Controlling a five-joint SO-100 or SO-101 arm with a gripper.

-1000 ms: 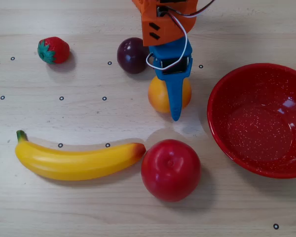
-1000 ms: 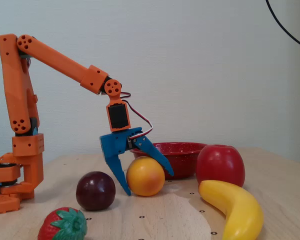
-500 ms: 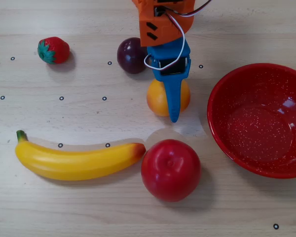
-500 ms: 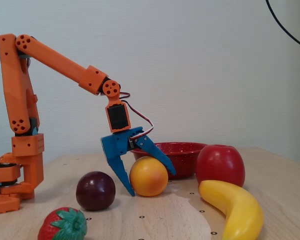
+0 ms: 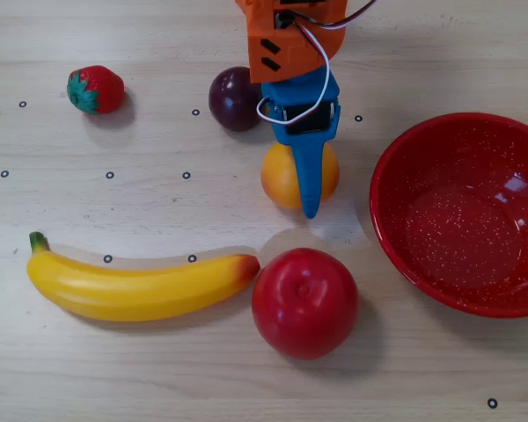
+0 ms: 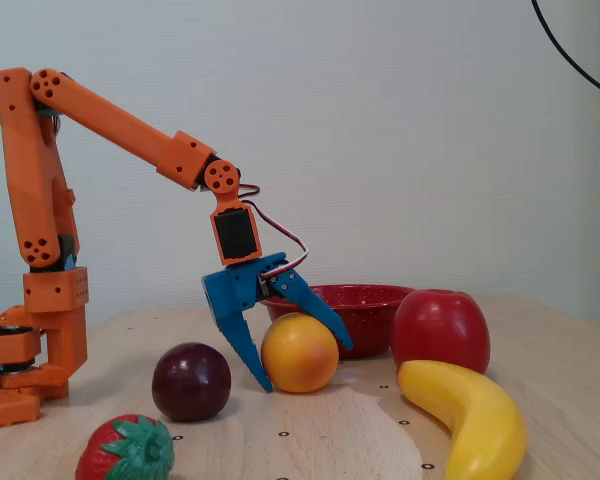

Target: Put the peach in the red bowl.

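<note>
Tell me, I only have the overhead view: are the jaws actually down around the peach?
Observer: Yes. In the fixed view the jaws straddle the peach, one pressing each side.
Operator: Is it off the table yet?
Observer: No, it seems to sit on the table; no gap shows beneath.
Operator: How high is the bowl?
Observer: The red bowl stands behind the peach, its rim showing just above the peach's top.

Bright, even light; foreground perhaps soft
</note>
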